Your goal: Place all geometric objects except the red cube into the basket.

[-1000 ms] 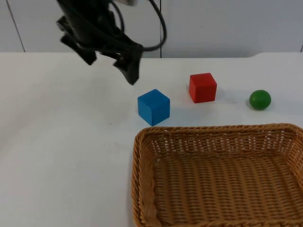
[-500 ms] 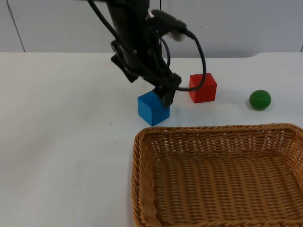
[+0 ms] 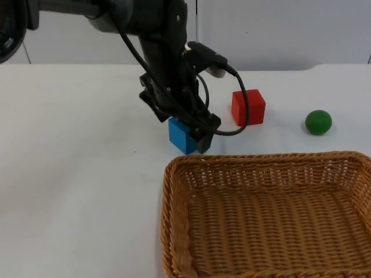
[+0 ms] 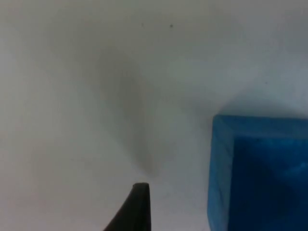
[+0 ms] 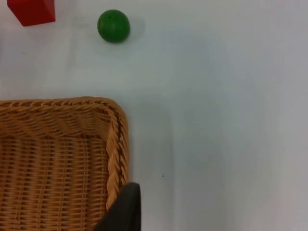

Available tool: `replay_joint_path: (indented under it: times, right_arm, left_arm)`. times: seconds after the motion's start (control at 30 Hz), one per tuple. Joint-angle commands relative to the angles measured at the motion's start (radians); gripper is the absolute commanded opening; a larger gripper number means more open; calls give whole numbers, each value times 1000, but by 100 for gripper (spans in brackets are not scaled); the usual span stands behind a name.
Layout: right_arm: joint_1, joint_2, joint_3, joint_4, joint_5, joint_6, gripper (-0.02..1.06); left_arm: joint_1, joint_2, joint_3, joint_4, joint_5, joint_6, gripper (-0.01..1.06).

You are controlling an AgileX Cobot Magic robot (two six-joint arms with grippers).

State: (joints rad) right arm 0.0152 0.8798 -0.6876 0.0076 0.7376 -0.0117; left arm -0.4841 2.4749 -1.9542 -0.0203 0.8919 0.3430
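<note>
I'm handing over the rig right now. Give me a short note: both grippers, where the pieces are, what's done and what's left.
Left gripper: down at the blue cube, which sits on the table just behind the basket; grip not confirmed.
Right gripper: waiting above the basket's corner.
Red cube and green ball: on the table behind the basket.
Done: nothing is in the basket.
Left: blue cube and green ball go in; red cube stays out.

We see our left arm (image 3: 165, 52) as a glossy black jointed limb, ending in a black gripper (image 3: 186, 128) with narrow, pointed black fingertips (image 4: 137, 209).
</note>
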Motion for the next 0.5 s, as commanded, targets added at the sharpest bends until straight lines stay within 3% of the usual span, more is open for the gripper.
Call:
replay_joint_path:
  times: [0.0, 0.1, 0.13, 0.17, 0.2, 0.23, 0.27, 0.3, 0.47]
  right_arm:
    - [-4, -1, 0, -1, -10, -1, 105]
    - [-4, -1, 0, -8, -23, -1, 105]
    - [-4, -1, 0, -8, -28, -1, 105]
    - [-4, -1, 0, -8, -28, -1, 105]
    - [-4, -1, 0, -8, -28, -1, 105]
    - [-4, -1, 0, -8, -28, -1, 105]
    - [-4, -1, 0, -8, -28, -1, 105]
    - [-4, -1, 0, -8, -28, -1, 105]
    - [-4, -1, 0, -8, -25, -1, 105]
  left_arm:
    - [-6, -2, -5, -13, -8, 4, 94]
    - [-6, -2, -5, -13, -22, 4, 70]
    - [-6, -4, -5, -13, -25, 2, 51]
    - [-6, -4, -5, -13, -25, 2, 51]
    - [-6, -8, -5, -13, -25, -3, 36]
    - [-6, -10, -5, -13, -23, -8, 28]
    - [-6, -25, -5, -13, -21, -15, 7]
    - [-6, -32, -5, -13, -18, -18, 0]
    - [-6, -138, -5, -13, 27, -125, 0]
